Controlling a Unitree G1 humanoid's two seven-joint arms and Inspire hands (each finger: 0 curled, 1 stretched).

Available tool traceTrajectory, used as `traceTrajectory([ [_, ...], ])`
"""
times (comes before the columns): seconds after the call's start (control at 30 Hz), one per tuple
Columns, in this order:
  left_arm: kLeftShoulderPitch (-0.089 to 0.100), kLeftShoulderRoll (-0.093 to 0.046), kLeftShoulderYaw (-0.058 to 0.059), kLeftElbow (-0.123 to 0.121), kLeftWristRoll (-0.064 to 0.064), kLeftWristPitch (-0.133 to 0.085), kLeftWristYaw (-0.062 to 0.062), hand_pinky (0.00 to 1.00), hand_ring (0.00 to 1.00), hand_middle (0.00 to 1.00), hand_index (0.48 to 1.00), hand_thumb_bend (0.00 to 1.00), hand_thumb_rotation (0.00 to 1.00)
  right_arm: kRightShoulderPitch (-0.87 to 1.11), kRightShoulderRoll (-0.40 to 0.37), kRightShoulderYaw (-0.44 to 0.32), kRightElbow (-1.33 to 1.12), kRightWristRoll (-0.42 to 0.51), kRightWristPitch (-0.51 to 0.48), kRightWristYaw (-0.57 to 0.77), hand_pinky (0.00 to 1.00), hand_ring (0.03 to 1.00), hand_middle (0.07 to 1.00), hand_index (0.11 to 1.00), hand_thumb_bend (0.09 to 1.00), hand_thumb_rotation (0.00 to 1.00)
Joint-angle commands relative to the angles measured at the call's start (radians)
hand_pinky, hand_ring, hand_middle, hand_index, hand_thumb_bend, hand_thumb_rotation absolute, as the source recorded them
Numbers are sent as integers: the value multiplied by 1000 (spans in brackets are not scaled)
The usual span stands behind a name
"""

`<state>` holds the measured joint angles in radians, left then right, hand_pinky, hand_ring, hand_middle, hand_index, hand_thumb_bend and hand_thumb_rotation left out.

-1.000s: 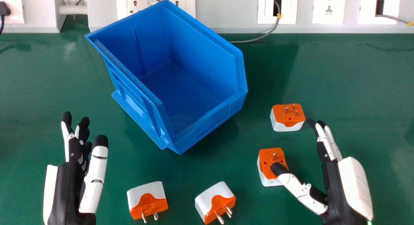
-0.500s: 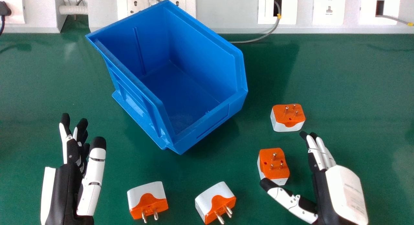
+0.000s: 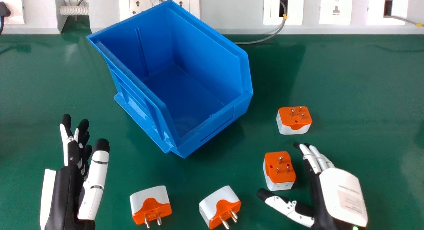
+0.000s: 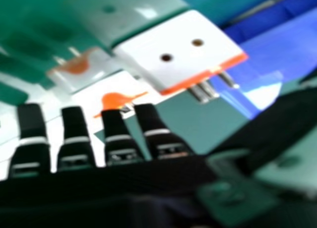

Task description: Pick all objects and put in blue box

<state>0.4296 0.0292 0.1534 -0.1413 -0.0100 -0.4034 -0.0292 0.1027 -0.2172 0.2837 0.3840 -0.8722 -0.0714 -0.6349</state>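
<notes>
Begins at far left with the robot's black and white left hand, open, fingers extended and thumb apart, holding nothing. Continues left of centre with a large blue plastic box, sitting at an angle on a smooth green tabletop, mouth facing up and forward. Nearer the view's bottom edge, shows a first white and orange plastic plug adapter, metal pins pointing towards that edge. To its right, shows a second adapter, turned slightly, pins pointing the same way. Right of the box, includes a third adapter, orange face and pins up, and farther back a fourth adapter, also pins up. Ends at right with the robot's black and white right hand, open and empty, fingers straight, thumb spread wide, fingertips and thumb tip near the third adapter.
</notes>
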Motion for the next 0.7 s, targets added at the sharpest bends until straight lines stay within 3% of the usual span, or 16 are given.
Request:
traceTrajectory([
  [0.0,4,2,2,-21,-14,-21,-1,1000,1000,990,989,374,822,-12,-13,9,-23,-6,36,17,755,858,896,875,613,866],
  [0.13,2,2,1,-18,-17,-22,-4,1000,1000,995,996,362,829,-26,-23,29,-32,-25,93,36,720,839,879,854,614,861],
  [0.27,5,-1,-3,-27,-3,-13,5,1000,1000,991,990,402,842,-42,-32,49,-58,-39,160,88,728,842,880,852,605,876],
  [0.4,4,2,-6,-24,-10,-20,-2,1000,1000,998,998,418,862,-59,-34,67,-82,-62,230,142,731,841,878,847,582,822],
  [0.6,12,-4,-7,-33,-10,-18,4,1000,1000,998,998,391,849,-76,-36,94,-106,-86,308,204,745,847,881,848,559,704],
  [0.67,14,-4,-8,-35,-4,-20,7,1000,1000,999,999,384,852,-80,-38,103,-112,-98,335,224,754,844,880,847,566,627],
])
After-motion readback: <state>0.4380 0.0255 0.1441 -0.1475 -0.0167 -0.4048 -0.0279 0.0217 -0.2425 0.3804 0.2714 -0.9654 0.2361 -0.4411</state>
